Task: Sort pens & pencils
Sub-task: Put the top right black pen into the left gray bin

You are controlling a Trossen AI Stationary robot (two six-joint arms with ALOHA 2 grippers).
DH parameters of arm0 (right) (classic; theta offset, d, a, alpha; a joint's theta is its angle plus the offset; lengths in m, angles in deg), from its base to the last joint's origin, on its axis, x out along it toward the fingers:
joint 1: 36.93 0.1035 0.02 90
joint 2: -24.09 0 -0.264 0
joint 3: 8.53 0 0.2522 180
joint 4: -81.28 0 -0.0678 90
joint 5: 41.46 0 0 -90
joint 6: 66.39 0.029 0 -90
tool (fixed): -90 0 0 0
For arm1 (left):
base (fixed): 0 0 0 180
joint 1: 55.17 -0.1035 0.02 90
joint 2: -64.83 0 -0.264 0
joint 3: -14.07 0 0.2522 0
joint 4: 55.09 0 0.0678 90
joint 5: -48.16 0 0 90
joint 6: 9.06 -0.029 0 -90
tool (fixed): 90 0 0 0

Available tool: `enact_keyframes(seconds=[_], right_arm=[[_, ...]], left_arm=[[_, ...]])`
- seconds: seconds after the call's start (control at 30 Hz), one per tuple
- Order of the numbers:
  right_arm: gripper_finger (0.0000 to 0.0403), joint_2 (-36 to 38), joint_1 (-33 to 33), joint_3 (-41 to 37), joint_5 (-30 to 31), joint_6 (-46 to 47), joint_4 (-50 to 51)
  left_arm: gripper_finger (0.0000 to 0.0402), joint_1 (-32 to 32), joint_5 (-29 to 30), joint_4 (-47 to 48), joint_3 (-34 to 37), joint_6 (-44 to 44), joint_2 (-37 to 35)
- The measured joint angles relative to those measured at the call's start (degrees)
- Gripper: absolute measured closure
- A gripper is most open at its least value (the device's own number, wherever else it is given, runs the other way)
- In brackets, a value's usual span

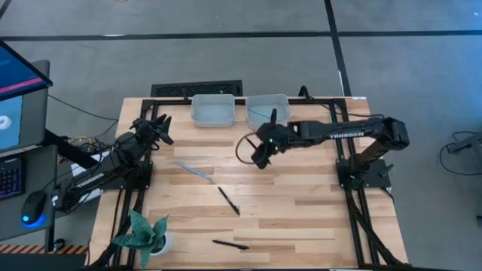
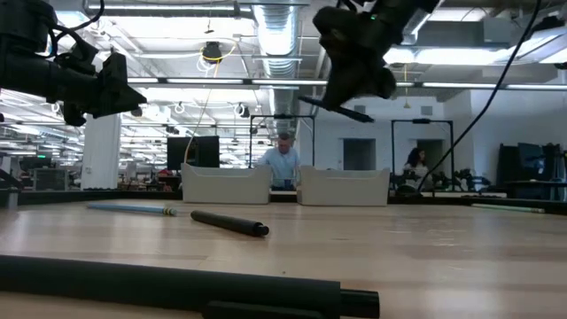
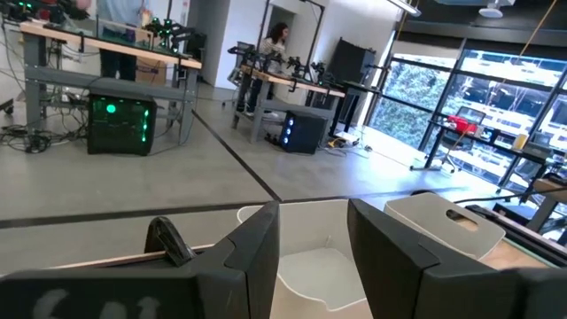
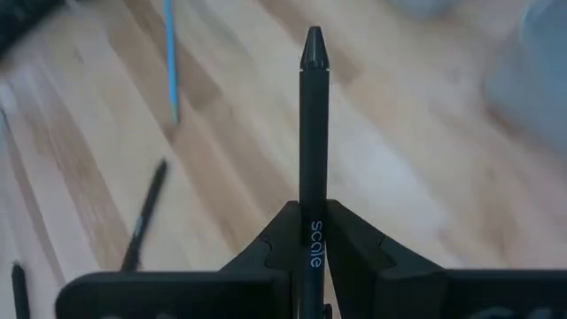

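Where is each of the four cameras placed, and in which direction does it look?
High view: above the table, straight down; both arms show, the right gripper shut on a black pen.
Low view: at table-top height, level toward the two bins; both arms hang in from above.
Left wrist view: on the left arm, facing a bin and the room; its fingers show.
Right wrist view: on the right arm, facing down at the table; its gripper shows.
Shared: high and right wrist views both show the teal stick.
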Motion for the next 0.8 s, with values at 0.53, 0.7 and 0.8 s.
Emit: enact_keyframes(seconds=[0.53,0.7,0.8], right_arm=[[0.0337,0.0,-9.9,2.4,-0.1,-15.8,-25.3],[0.0337,0.0,-12.0,2.4,-0.1,-20.7,-33.9],[0.0337,0.0,-13.2,2.4,-0.1,-21.8,-38.3]], left_arm=[[0.0276,0.0,0.3,0.0,0.0,0.0,0.0],[0.0276,0.0,0.3,0.0,0.0,0.0,0.0],[0.0276,0.0,0.3,0.0,0.0,0.0,0.0]])
